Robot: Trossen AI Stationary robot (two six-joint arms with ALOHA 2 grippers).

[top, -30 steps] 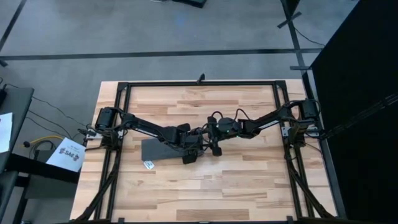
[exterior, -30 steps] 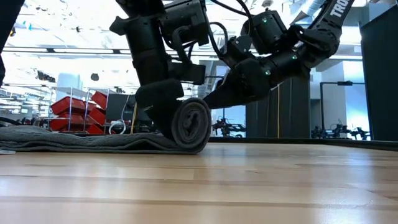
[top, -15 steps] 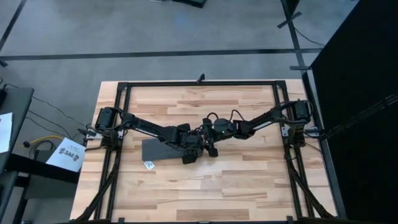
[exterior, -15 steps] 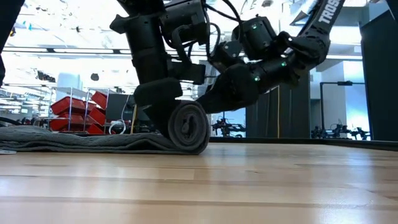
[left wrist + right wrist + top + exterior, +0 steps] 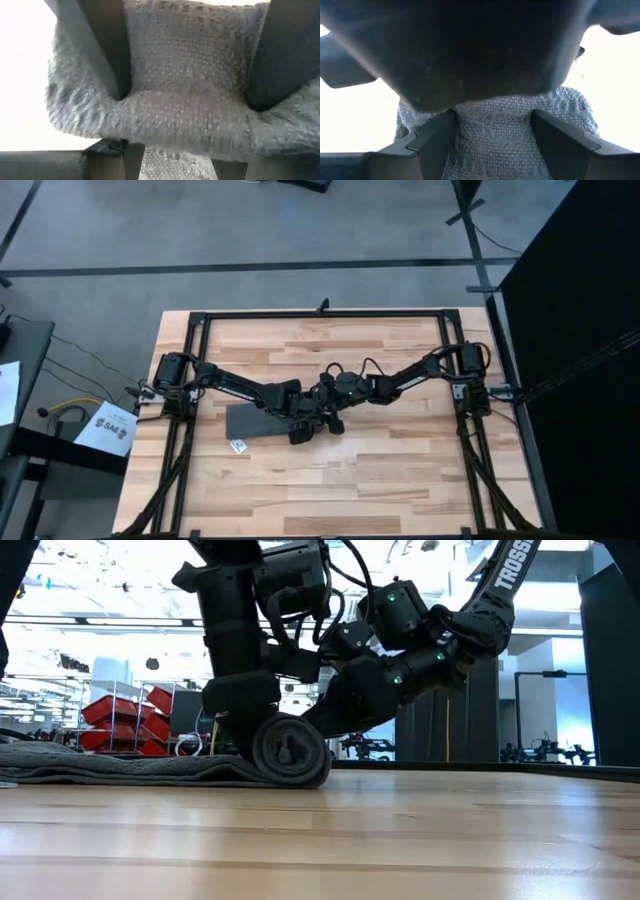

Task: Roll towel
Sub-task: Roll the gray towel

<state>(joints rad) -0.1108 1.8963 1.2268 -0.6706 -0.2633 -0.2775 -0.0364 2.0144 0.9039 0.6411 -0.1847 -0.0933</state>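
- Clearly the towel (image 5: 180,765) is soft and limp: its unrolled part lies flat on the tabletop (image 5: 400,470) on the left arm's side of the middle, and the rolled part (image 5: 291,750) sits as a plump coil at its inner end, between my two hands.
- My left hand (image 5: 300,428) is down on the coil. In the left wrist view its two fingers (image 5: 97,40) stand apart with the knit fabric (image 5: 185,85) bulging between them, so I read it as spread around the roll and gripping it.
- My right hand (image 5: 335,418) comes in from the other side, just beside the left. In the right wrist view its fingers (image 5: 432,137) are spread with cloth (image 5: 495,145) between them; whether they truly pinch it or only straddle it, I cannot tell for sure.
- I judge the cloth light, thick and grippy, not slippery, but with no stiffness: the coil will sag or unwind if I let go at one end.
- Best hold, I think, is across the coil's body near each end, pressing down lightly so the layers stay tight.
- The white tag (image 5: 239,446) lies at the flat part's near edge, well apart from both hands.
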